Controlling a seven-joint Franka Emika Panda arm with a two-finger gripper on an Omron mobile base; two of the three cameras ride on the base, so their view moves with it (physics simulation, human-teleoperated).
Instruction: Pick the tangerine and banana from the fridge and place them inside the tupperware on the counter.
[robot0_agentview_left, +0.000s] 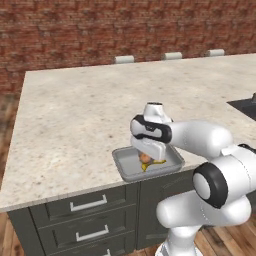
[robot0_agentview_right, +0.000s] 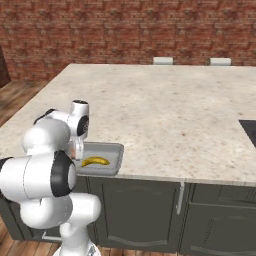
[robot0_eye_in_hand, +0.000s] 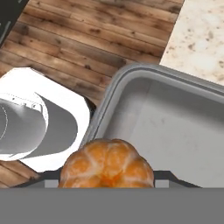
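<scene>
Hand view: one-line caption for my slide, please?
Tangerine between the jaws, poised over the grey tupperware at the counter edge.

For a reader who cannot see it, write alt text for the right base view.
A yellow banana lies inside a shallow grey tupperware at the near edge of a beige speckled counter. The white robot arm rises at the lower left, its hand hanging over the tray's left end. Dark cabinets sit below and a red brick wall behind.
</scene>
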